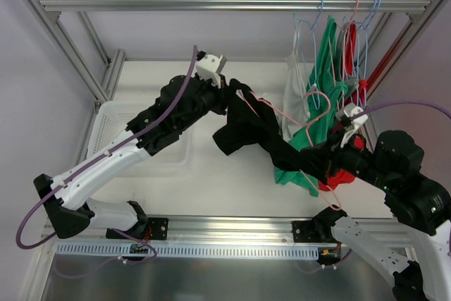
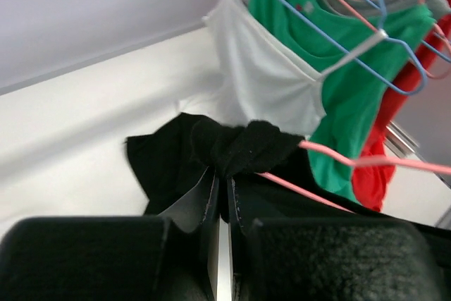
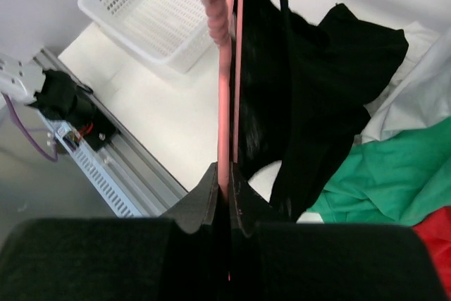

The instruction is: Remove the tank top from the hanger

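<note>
A black tank top point(image 1: 243, 128) is stretched in the air between my two grippers, still threaded on a pink hanger point(image 1: 318, 107). My left gripper point(image 1: 229, 93) is shut on a bunched fold of the black tank top point(image 2: 236, 147). The pink hanger wire point(image 2: 366, 162) runs off to the right in the left wrist view. My right gripper point(image 1: 331, 163) is shut on the pink hanger point(image 3: 224, 89), and the black tank top point(image 3: 310, 82) drapes just right of that wire.
A rail point(image 1: 232, 3) at the back holds several hangers with white point(image 1: 294, 96), green point(image 1: 325, 68) and red point(image 1: 350, 47) tops at the right. A white basket point(image 1: 116, 128) sits on the table at the left, under my left arm.
</note>
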Motion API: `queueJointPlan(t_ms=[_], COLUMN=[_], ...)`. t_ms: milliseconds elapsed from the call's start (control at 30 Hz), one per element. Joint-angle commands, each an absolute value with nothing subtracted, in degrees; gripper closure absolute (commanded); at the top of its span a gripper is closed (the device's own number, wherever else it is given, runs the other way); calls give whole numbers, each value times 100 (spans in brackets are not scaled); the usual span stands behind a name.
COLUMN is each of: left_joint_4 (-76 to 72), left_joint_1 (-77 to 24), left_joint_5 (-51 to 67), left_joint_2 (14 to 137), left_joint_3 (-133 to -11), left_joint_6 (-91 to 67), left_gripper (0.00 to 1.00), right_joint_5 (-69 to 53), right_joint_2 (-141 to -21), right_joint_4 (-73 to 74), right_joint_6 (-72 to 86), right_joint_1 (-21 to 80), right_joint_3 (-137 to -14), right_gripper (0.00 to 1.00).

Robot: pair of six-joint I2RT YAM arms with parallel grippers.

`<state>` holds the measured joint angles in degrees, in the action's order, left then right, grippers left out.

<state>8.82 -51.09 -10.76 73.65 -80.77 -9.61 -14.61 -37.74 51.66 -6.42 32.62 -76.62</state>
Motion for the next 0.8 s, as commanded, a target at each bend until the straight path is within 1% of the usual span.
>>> queueJointPlan(t_ms=[0,67,133,233,267,300,333,367,400,433,467,500,533,567,600,633,700,733,767], left_joint_4=[589,598,598,580,554,510,353,247,124,-216,-411,-613,-1050,-1272,-1457,-1737,-1802,-1741,-1645], left_joint_1=[-5150,-5150,-5150,-5150,-5150,-5150,-5150,-5150,-5159,-5168,-5177,-5194,-5203,-5221,-5247,-5264,-5291,-5317,-5317], left_joint_5=[-2503,-2645,-2401,-1103,-698,2,409,752,1339,1606,1869,2124,2579,2775,2908,3022,2823,2273,1937], left_joint_2=[6681,6418,6241,6057,6012,5977,5898,5854,5810,5705,5643,5599,5520,5485,5467,5467,5493,5537,5555], left_joint_3=[-7744,-7507,-7383,-7085,-6893,-6769,-6620,-6279,-6084,-5847,-5366,-5118,-4628,-4379,-4168,-3966,-3561,-3377,-3323], left_joint_6=[-1204,-1283,-1301,-1292,-1283,-1283,-1301,-1301,-1301,-1309,-1370,-1406,-1528,-1590,-1669,-1740,-1898,-2055,-2152], left_gripper=[100,100,100,100,100,100,100,100,100,100,100,100,100,100,100,100,100,100,100], right_joint_5=[-1994,-2538,-3116,-3637,-3647,-3587,-3325,-3105,-2876,-2387,-2182,-2049,-1717,-1531,-1373,-1058,-757,-486,-388], right_joint_2=[-3131,-2736,-2506,-2040,-1935,-1794,-1758,-1749,-1836,-1924,-2029,-2135,-2397,-2565,-2758,-3177,-3558,-3812,-3910], right_joint_4=[5563,5476,5309,4485,3821,3458,3141,2355,1920,1525,520,-134,-1507,-2164,-2797,-3726,-4287,-4437,-4291], right_joint_6=[-1195,-1265,-1283,-1196,-1108,-916,-801,-652,-494,-188,-37,148,515,684,807,957,1011,1011,1028], right_joint_1=[3296,3296,3296,3296,3296,3305,3296,3296,3296,3296,3296,3296,3305,3296,3296,3296,3296,3305,3313], right_joint_3=[-7498,-7418,-7444,-7305,-7043,-6901,-6769,-6428,-6260,-6101,-5934,-5498,-5267,-4821,-4677,-4597,-4561,-4596,-4675], right_gripper=[100,100,100,100,100,100,100,100,100,100,100,100,100,100,100,100,100,100,100])
